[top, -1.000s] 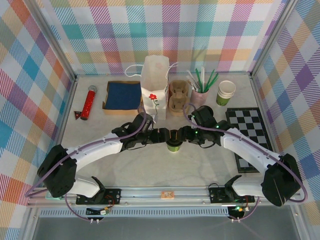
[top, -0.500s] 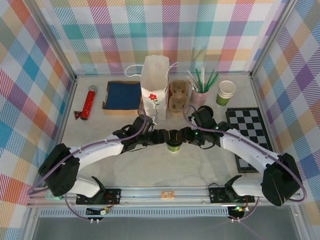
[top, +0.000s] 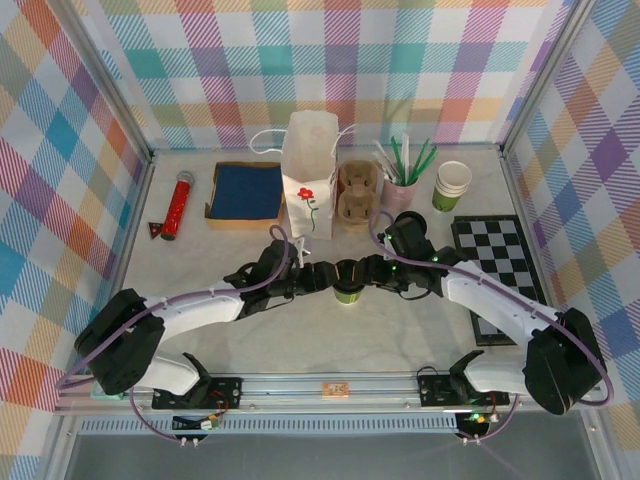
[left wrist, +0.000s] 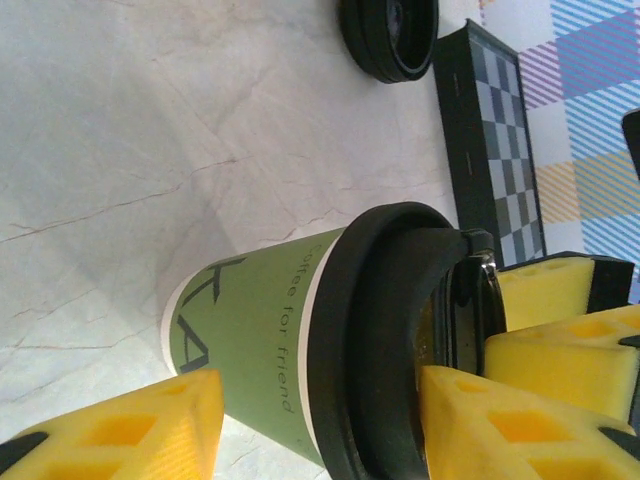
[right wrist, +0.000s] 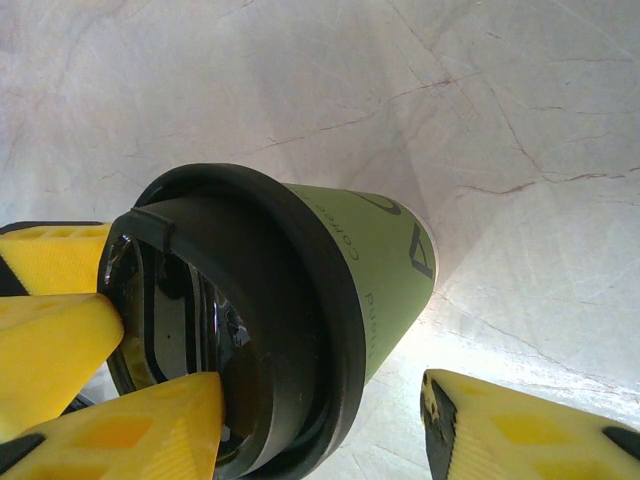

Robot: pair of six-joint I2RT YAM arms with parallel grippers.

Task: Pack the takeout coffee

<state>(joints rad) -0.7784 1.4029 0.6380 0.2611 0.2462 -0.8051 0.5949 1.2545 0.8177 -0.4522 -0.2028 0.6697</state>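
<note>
Yellow fingers (left wrist: 110, 430) beside small, green, black-lidded takeout coffee (left wrist: 250, 340)

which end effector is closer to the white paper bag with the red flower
Left. The left end effector sits just in front of the white paper bag; the right end effector is farther, off to its right.
</note>
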